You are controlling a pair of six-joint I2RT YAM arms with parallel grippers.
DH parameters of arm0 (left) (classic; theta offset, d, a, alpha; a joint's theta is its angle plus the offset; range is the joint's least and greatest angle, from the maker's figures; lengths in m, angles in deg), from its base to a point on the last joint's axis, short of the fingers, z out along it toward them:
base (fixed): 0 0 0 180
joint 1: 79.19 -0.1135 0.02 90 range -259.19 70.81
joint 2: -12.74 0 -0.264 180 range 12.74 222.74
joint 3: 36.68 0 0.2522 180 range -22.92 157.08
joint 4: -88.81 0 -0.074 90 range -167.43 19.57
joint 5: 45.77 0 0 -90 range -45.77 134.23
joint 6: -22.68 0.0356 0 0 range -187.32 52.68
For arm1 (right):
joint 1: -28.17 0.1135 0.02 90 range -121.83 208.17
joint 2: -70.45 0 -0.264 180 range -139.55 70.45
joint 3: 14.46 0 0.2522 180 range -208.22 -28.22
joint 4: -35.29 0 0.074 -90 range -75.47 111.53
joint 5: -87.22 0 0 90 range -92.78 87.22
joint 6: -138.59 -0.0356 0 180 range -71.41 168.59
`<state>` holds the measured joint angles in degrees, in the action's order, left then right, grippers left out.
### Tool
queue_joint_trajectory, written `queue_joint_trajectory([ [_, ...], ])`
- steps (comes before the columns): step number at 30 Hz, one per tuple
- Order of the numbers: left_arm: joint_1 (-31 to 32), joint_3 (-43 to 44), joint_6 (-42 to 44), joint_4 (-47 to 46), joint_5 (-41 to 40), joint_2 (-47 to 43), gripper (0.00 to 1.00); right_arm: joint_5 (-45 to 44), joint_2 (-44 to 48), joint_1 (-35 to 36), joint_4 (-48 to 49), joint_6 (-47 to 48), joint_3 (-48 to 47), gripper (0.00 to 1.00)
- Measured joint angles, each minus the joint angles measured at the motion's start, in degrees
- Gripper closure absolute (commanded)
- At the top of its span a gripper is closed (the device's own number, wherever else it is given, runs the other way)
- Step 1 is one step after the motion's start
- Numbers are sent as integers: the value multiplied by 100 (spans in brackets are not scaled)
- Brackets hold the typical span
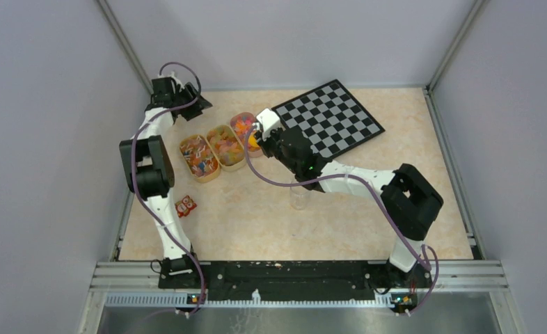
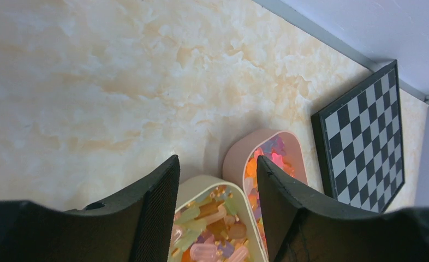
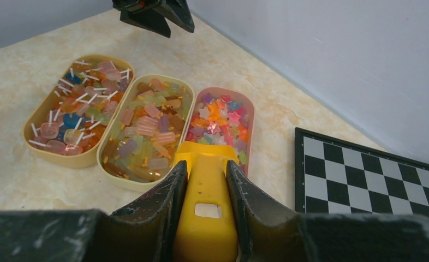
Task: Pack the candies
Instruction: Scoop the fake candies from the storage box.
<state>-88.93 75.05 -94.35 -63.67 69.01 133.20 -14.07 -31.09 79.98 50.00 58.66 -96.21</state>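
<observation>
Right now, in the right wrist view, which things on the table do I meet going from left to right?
Tan tray → cream tray → pink tray → chessboard. All three trays hold candies. The scoop is left out because it overlaps the cream and pink trays.

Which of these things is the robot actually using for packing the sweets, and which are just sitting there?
In use: candies, their three trays, yellow scoop, probably the clear jar.
Lying about: chessboard, small red object.
</observation>
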Motion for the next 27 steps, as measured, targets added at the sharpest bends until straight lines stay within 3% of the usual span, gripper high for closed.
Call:
queue_joint_trajectory([
  [10,42,295,-763,-476,831,918,42,-129,-118,-76,-304,42,-96,100],
  [27,229,350,-1598,-1672,1740,1423,42,-42,-317,-223,-619,4,-227,100],
])
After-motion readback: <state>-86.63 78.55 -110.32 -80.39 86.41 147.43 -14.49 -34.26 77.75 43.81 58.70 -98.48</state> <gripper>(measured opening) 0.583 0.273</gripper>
